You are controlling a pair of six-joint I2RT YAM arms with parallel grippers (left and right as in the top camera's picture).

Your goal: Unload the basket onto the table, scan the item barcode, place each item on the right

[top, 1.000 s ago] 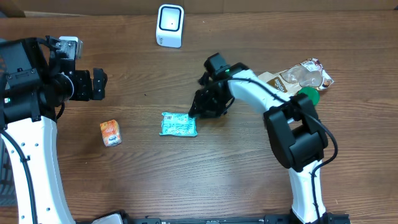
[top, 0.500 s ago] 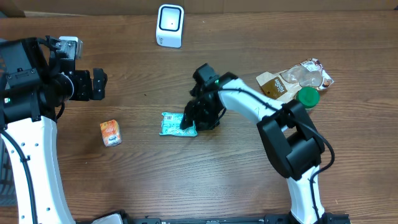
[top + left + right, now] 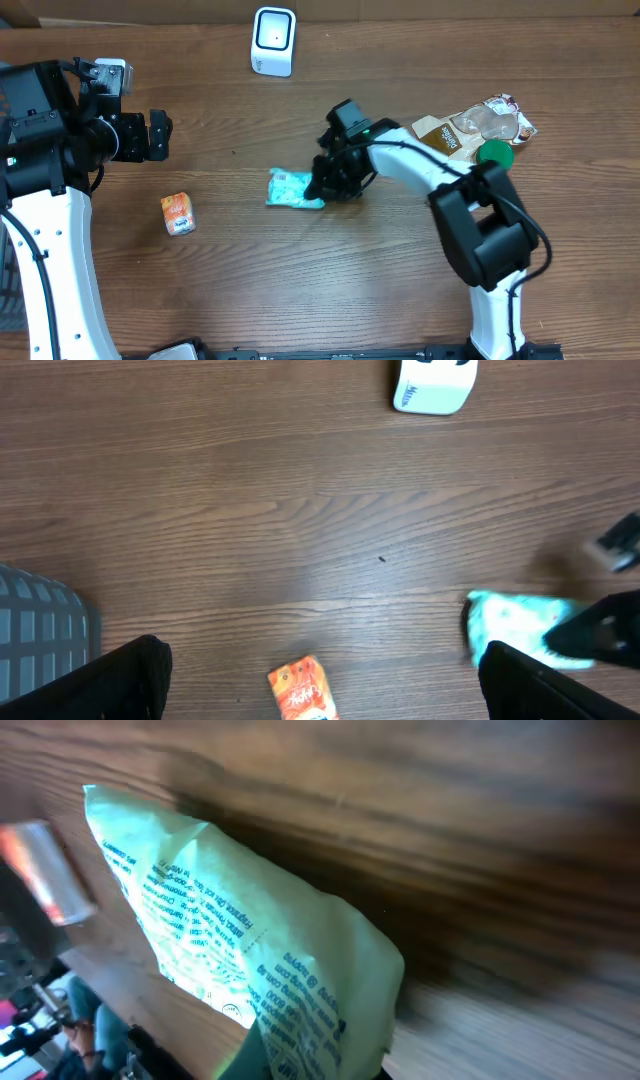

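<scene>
Since a second ago my right gripper point(image 3: 323, 187) has swung in and clamped on the right edge of the teal packet point(image 3: 292, 190). The packet now looks tipped up off the wood, just left of centre frame. My left gripper point(image 3: 160, 135) hangs wide apart at the left edge. I should keep the pinch firm, lift clear, then turn the printed face squarely toward the scanner point(image 3: 273, 41) at top centre and hold steady.

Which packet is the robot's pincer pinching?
The crinkly teal plastic packet, mid-table: the right pincer is shut on its edge. The small orange carton and the brown snack pouch lie apart, untouched.
</scene>
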